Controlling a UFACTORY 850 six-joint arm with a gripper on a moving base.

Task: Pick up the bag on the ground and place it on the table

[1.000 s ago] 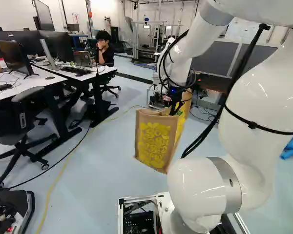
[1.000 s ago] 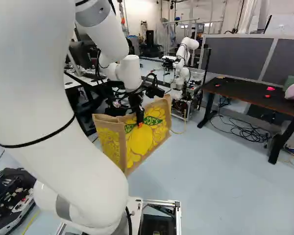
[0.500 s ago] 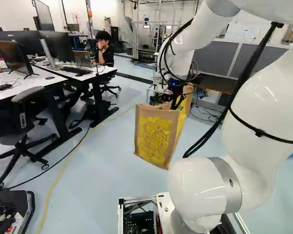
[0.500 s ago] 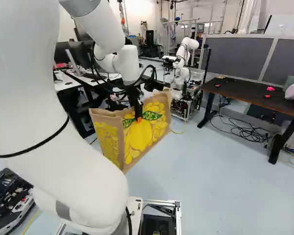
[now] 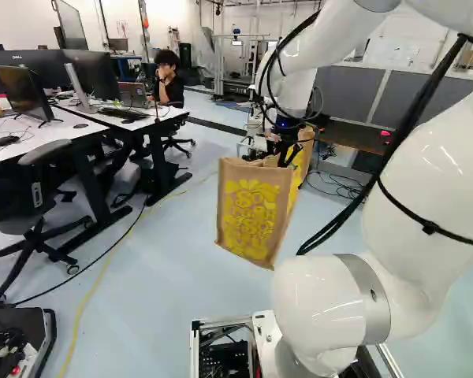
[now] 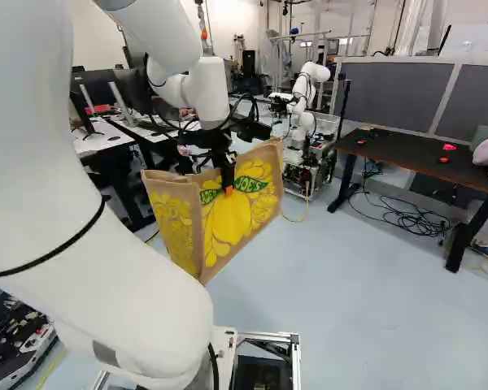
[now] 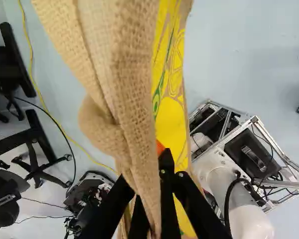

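Note:
In the right base view my gripper [image 6: 228, 185] is shut on the upper part of the brown bag [image 6: 240, 215] with yellow print; one orange pad shows against its printed side. The bag hangs upright below it, also seen in the left base view. Seen from the wrist, bag cloth [image 7: 132, 74] runs between the fingers of the gripper [image 7: 145, 174] and hides part of them. A dark table [image 6: 415, 153] stands at the right of the right base view, apart from the bag.
Another robot [image 6: 303, 122] stands beyond the bag, near the dark table. Cables [image 6: 403, 213] lie under that table. White desks [image 5: 43, 142] with monitors, an office chair [image 5: 31, 197] and a seated person are at the left of the left base view. A yellow cable [image 5: 102, 272] crosses the floor.
My arm has shifted and the gripper has risen a little, with the bag moving up along with it. The base has not moved. The grip has stayed shut.

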